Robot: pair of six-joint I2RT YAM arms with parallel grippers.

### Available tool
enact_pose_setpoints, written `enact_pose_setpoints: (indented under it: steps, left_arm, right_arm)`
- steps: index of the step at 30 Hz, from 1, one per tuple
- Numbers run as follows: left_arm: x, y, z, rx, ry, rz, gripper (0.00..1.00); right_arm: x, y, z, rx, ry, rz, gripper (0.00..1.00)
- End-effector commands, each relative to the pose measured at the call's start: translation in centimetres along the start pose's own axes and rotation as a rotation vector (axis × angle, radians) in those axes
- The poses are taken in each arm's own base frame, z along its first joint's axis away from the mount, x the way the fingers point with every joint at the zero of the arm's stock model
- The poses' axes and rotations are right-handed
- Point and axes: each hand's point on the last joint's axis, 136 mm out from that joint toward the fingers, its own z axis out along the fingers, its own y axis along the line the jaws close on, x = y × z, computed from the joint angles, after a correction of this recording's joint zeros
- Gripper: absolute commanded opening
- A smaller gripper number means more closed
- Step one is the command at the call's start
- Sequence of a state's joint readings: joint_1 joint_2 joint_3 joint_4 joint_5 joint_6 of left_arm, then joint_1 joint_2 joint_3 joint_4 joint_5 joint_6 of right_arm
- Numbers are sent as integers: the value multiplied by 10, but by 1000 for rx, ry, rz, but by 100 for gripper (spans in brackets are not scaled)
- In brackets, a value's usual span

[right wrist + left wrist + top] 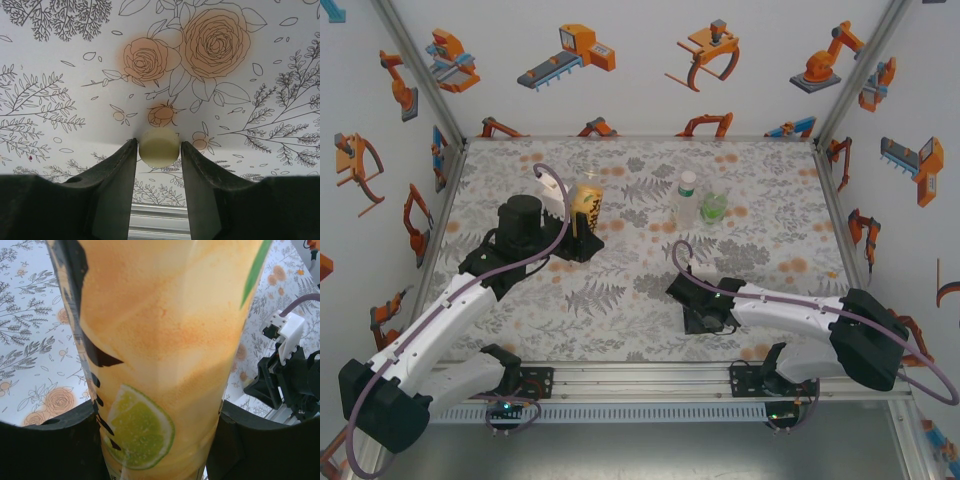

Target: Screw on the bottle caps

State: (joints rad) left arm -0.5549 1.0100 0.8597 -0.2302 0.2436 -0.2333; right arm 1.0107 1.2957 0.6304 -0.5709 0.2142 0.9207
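Pale yellow cap (159, 146) sits at the very tips of the right gripper (159, 151), whose jaws are drawn narrow around it, one finger touching it on each side as far as the wrist view lets me judge; the hold is at the tips, I think, so that the cap's open side is free to meet a bottle neck; whether the cap rests on the table (620, 300) or is already a little above it I cannot tell; in the top view this gripper is low over the flowered cloth, near the front edge and well apart from every bottle. On the other side the left gripper (157, 450) is closed on the lower body of the juice bottle (165, 330), a finger pressed against each flank; the bottle stands upright at the left of the table, and it is gripped low probably to keep it from turning and to leave its neck free for the cap. Further back the clear bottle (687, 200) and the green bottle (714, 207) stand just beside one another, held by nobody; the clear one seems to carry a white top.
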Motion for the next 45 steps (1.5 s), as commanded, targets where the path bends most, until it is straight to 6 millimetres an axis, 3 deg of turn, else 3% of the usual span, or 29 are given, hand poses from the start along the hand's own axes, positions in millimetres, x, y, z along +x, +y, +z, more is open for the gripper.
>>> enact_pose_setpoints:
  steps: [1,10,20,25,33,40,45]
  left_arm:
    - [-7,0,1,5,-27,-13,6]
    - [-4,0,3,8,0,2,6]
    - [12,-26,-2,155,123,131,6]
    - [22,-40,-12,239,195,223,5]
    - [34,-61,-40,353,177,492,7]
    - [39,-70,-62,391,173,725,7]
    - [43,-68,-71,384,182,854,8]
  right_arm:
    - [0,1,-1,11,2,-2,40]
    - [-8,2,-9,11,-28,-15,32]
    - [-62,28,-55,-131,-136,-52,24]
    - [-103,37,-97,-276,-208,-47,20]
    - [-160,57,-195,-549,-426,-198,16]
    - [-177,89,-278,-740,-644,-446,9]
    - [-166,112,-333,-918,-798,-688,9]
